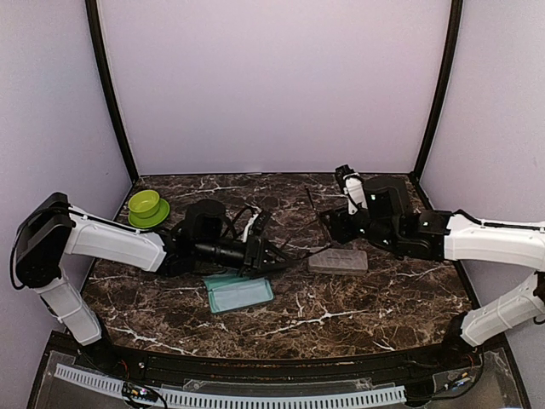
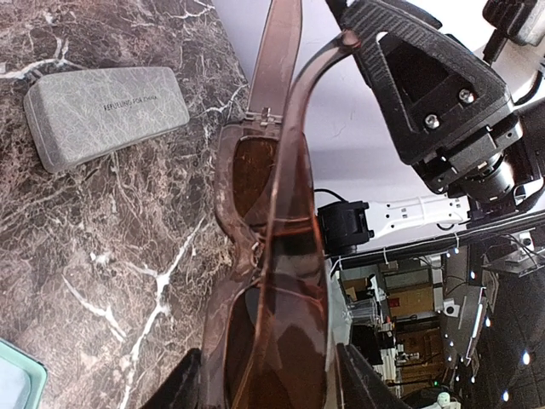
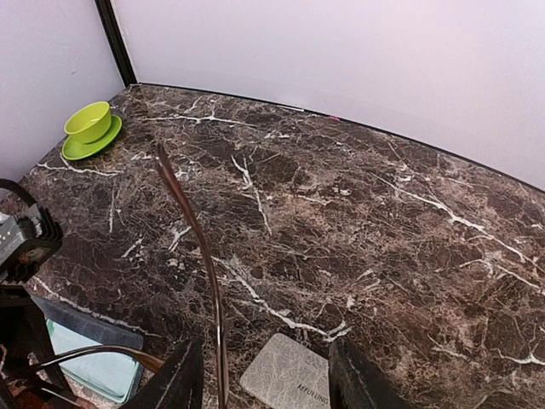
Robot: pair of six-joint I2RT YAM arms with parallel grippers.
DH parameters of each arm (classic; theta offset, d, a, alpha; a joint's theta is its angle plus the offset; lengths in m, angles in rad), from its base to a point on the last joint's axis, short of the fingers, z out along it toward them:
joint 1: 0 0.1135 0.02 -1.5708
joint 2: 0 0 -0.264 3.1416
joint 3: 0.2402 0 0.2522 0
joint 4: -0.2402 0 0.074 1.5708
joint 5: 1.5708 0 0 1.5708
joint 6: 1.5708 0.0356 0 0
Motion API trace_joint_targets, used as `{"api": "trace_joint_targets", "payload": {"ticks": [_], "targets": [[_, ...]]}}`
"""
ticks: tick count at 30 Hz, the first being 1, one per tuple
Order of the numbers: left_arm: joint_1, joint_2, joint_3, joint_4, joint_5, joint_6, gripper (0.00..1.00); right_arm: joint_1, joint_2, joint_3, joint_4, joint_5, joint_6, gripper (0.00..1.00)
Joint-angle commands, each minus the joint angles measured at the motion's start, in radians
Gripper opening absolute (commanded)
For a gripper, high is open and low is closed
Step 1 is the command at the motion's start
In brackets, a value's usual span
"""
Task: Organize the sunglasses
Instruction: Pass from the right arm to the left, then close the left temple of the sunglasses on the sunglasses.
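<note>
Biggest thing first: the dark marble counter [image 1: 375, 307] has an open blue-green case [image 1: 240, 294] near the front and a closed grey case [image 1: 338, 261] just to its right. A green bowl [image 1: 145, 203] sits well apart at the back left.

The brown-lensed sunglasses [image 2: 272, 256] are up off the counter, above the gap between the two cases. The left claw [image 2: 264, 379] is clamped on the front of the frame, one finger on each side. My guess is it's holding them in the air so the other arm can get at the side arms and fold them before they go in a case.

The right claw [image 3: 266, 375] is let go. Its fingers are spread wide, and one side arm [image 3: 205, 250] of the glasses runs up between them, closer to one finger but not pinched as far as I can see.

Direction-wise, the long axis of the frame runs straight out from the left claw, pointing right toward the other arm. The glasses are turned on edge, not lying flat. That loose side arm is unfolded and slants up and away toward the back wall.

No second pair shows in any of these views.
</note>
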Motion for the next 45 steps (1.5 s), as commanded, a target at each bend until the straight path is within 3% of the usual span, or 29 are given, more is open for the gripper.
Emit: {"api": "trace_joint_targets", "payload": {"ticks": [1, 10, 23, 45], "targets": [[0.009, -0.057, 0.001, -0.016, -0.02, 0.078, 0.0, -0.002, -0.058, -0.009, -0.007, 0.044, -0.01, 0.51], [0.009, -0.065, 0.049, -0.164, -0.084, 0.225, 0.0, -0.002, -0.025, 0.051, 0.002, -0.027, 0.013, 0.52], [0.007, -0.072, 0.071, -0.22, -0.116, 0.273, 0.0, 0.009, 0.177, 0.176, -0.072, -0.095, 0.059, 0.53], [0.003, -0.108, 0.069, -0.235, -0.2, 0.346, 0.0, 0.039, 0.185, 0.089, -0.073, -0.048, 0.139, 0.54]]}}
